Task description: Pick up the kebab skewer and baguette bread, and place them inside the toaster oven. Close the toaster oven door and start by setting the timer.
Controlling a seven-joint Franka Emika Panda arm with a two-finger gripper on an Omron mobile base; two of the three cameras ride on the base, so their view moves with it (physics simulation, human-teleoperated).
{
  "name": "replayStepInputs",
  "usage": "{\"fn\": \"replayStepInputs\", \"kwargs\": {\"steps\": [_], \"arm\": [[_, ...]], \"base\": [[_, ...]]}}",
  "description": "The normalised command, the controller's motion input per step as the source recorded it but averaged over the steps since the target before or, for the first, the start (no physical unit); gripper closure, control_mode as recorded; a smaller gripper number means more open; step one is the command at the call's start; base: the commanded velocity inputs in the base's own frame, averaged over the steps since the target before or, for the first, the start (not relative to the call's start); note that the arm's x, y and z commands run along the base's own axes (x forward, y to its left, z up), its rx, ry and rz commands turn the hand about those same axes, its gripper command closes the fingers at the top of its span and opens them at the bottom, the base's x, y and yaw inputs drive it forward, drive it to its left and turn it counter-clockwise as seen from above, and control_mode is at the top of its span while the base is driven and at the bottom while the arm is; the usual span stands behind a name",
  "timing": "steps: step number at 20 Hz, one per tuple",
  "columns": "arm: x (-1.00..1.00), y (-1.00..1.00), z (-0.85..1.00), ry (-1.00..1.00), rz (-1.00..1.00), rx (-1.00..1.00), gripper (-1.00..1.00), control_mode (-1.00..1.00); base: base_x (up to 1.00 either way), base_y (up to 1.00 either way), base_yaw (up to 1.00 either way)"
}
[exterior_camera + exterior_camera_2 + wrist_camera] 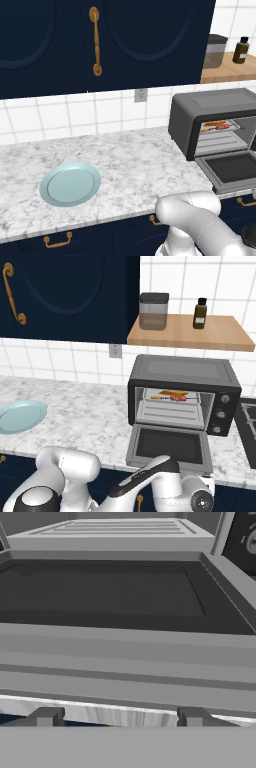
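The white arm folds low in front of the base, its rounded elbow raised and the forearm reaching down and forward toward the right side of the scene. The gripper (120, 717) points forward, nearly level. Its two dark fingertips (47, 716) stand wide apart with nothing between them, jaws spread and level with each other.
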Motion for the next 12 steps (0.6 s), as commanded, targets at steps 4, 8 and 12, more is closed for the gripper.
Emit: {"fn": "replayStepInputs", "kwargs": {"steps": [4,8,12], "arm": [[0.25,0.00,0.12,0.00,0.00,0.00,-1.00,-1.00],[0.29,0.00,0.27,0.00,-0.01,0.00,-1.00,-1.00],[0.30,0.00,0.36,0.00,-0.02,0.00,-1.00,-1.00]], "base": [[0.00,0.00,0.00],[0.00,0.00,0.00],[0.00,0.00,0.00]]}}
